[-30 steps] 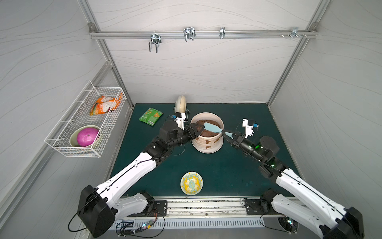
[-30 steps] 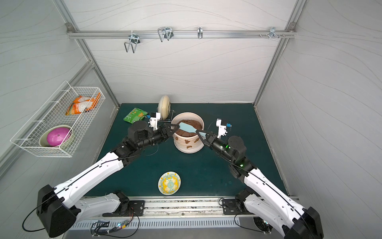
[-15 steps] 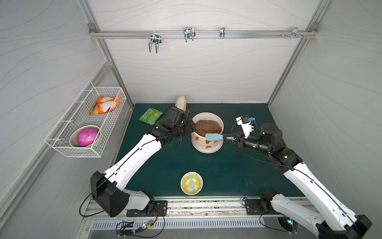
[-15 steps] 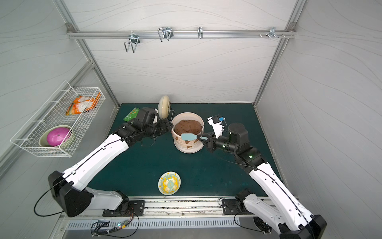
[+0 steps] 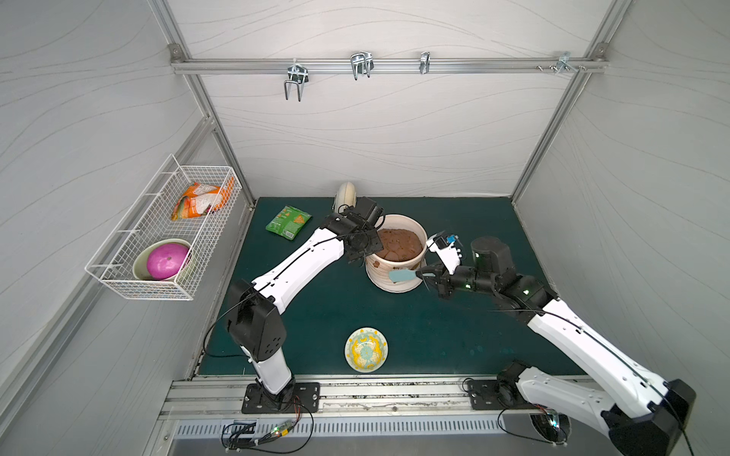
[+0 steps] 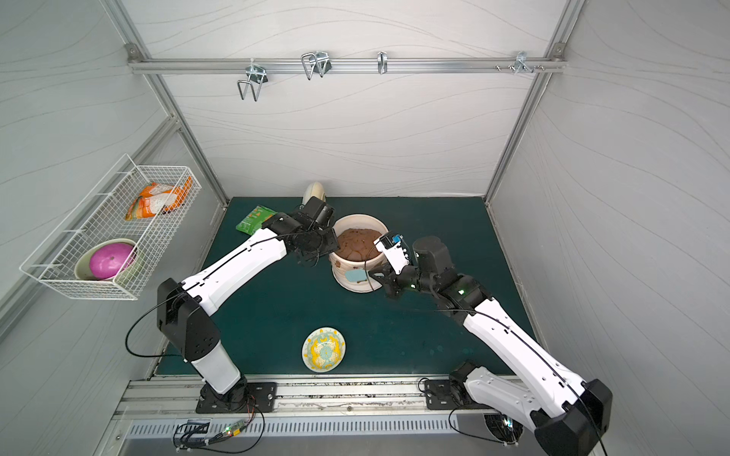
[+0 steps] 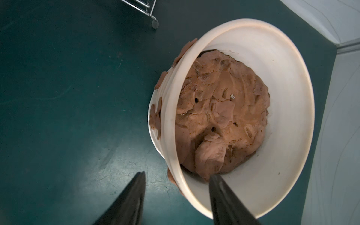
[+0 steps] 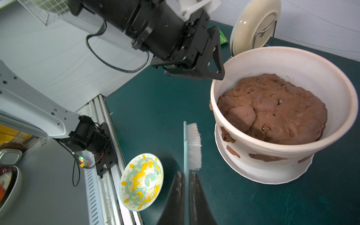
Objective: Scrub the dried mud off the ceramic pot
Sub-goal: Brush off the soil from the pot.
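While my left gripper (image 7: 176, 175) straddles the rim of the ceramic pot (image 5: 403, 219), fingers parted, one inside and one outside, my right gripper (image 8: 186, 175) pinches a blue brush (image 8: 192, 146) tight, bristles just beside the pot's outer wall, where patches of dried mud (image 8: 266, 157) cling above its flared base.

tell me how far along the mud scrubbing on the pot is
Done: the right gripper is shut on the light blue brush with white bristles. In hand: bristles face the cream ribbed ceramic pot; the left gripper straddles its rim, jaws open. Left: reddish-brown dried mud patches dot the wall, so scrubbing has barely begun, if at all.
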### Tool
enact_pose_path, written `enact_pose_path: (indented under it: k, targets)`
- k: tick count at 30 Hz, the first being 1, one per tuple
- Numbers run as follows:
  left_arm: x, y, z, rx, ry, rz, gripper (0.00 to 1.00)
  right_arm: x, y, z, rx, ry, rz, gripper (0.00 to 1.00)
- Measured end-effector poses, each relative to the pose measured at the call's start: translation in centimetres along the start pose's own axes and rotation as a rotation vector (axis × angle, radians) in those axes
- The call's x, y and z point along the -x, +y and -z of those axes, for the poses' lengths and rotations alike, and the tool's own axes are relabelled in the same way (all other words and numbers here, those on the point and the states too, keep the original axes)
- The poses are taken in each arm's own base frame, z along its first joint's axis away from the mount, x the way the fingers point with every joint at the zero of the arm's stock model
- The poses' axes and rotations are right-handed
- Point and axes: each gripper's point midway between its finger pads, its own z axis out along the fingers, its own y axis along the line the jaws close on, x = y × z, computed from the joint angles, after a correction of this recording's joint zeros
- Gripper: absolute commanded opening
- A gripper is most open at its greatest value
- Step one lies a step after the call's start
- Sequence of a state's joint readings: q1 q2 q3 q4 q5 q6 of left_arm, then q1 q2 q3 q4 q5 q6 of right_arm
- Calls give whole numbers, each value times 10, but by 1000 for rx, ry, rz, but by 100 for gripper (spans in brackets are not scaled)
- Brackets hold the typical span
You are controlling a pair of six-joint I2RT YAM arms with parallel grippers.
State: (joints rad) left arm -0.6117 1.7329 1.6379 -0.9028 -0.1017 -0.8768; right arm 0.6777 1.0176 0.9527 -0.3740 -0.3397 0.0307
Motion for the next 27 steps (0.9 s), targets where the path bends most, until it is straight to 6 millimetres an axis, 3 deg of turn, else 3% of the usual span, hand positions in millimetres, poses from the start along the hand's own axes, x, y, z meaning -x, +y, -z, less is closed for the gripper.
enact_pose_path:
  k: [7, 14, 27]
  targets:
    - [-9, 4, -14, 46, 44, 37, 36, -6, -15, -17, -56, 30, 49, 0]
    - [-8, 0, -24, 57, 53, 51, 29, -3, -16, -26, -60, 23, 108, 0]
    - [-5, -2, -25, 64, 52, 81, 19, -12, -21, -51, -51, 80, 148, 0]
